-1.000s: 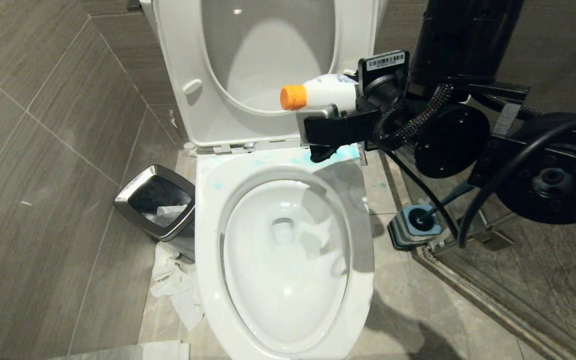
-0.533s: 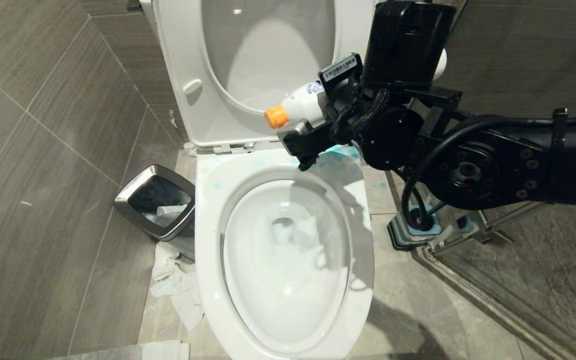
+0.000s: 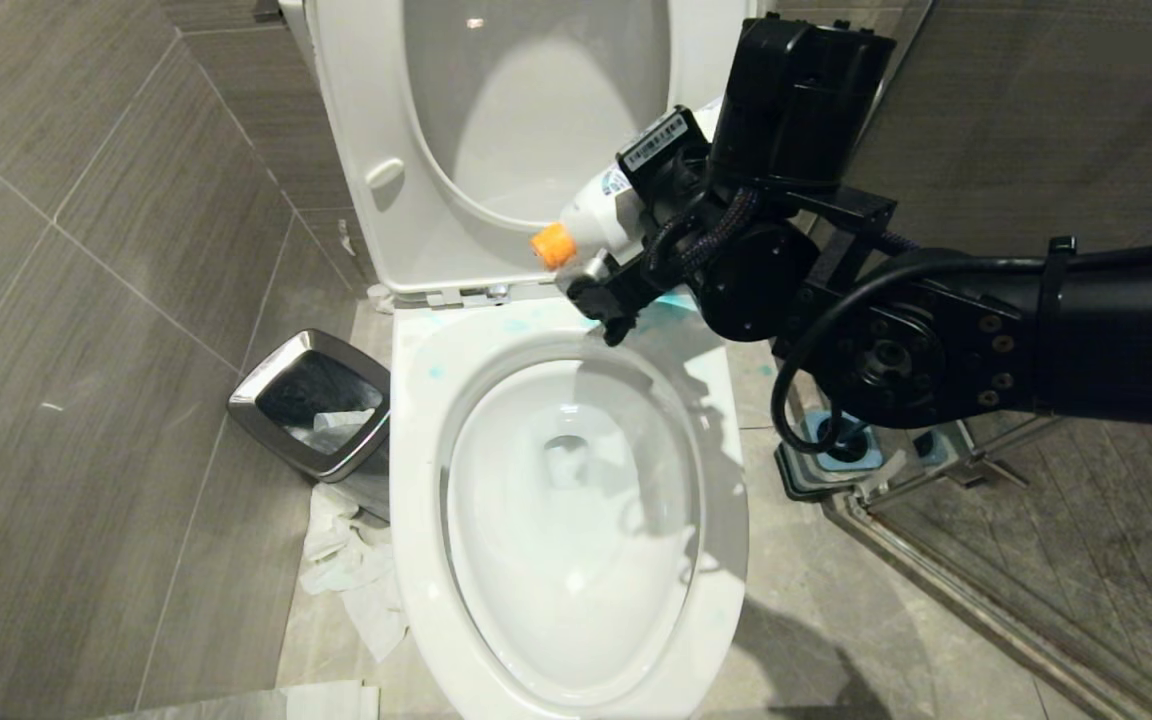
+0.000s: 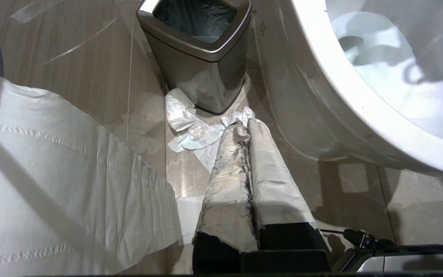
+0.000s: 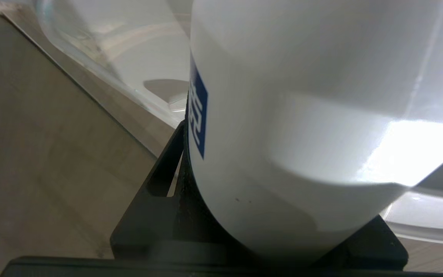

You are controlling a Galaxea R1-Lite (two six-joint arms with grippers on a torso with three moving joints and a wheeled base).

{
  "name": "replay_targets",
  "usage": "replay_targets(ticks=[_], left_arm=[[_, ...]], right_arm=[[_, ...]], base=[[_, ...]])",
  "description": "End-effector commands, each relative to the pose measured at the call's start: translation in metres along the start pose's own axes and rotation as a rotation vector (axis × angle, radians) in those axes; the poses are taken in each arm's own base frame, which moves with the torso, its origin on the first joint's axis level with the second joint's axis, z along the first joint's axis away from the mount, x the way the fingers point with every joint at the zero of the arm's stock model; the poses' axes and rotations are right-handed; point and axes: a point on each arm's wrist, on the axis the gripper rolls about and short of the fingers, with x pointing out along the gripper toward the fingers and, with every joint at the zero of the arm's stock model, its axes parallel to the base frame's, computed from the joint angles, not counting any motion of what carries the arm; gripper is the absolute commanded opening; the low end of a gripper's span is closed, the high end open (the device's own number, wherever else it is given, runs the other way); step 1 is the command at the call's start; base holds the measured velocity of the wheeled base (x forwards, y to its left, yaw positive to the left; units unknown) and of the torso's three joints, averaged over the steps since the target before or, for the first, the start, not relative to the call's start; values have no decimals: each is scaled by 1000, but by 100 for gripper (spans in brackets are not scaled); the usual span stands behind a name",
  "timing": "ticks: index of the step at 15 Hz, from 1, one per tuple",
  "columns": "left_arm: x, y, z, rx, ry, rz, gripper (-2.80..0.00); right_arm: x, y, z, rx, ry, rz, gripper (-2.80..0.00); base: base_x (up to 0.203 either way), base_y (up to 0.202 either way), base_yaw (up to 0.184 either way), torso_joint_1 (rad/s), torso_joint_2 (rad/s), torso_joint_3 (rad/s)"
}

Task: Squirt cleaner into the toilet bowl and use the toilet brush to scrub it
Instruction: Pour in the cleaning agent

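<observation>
Gripping a smooth white plastic bottle (image 3: 604, 208) with an orange cap, the right gripper (image 3: 598, 262) tilts it over the glossy oval toilet bowl (image 3: 416, 420), while the left gripper (image 4: 247, 127), paper-wrapped, stays clenched.

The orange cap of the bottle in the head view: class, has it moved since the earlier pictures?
Yes. The orange cap has dropped and drifted left against the raised toilet lid, now tilting down toward the toilet bowl in the right pincer.

Grey streaked wall tiles (image 3: 86, 250) meet a mottled stone floor (image 3: 836, 640) — glass partition (image 3: 1086, 560) at right.
</observation>
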Motion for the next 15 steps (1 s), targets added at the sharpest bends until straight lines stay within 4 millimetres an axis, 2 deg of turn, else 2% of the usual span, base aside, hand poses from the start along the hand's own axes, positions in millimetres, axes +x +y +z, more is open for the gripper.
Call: replay_targets(ticks=[1, 5, 15], left_arm=[[0, 0, 0, 0, 1, 0, -280], [0, 0, 0, -2, 1, 0, -280], [0, 0, 0, 1, 1, 0, -280]], right_arm=[[-1, -3, -3, -49, 7, -7, -280], [-2, -3, -4, -122, 0, -16, -280], [-2, -3, -2, -173, -15, -26, -280]], base=[[0, 0, 0, 0, 0, 0], [0, 0, 0, 0, 0, 0], [0, 0, 0, 0, 0, 0]])
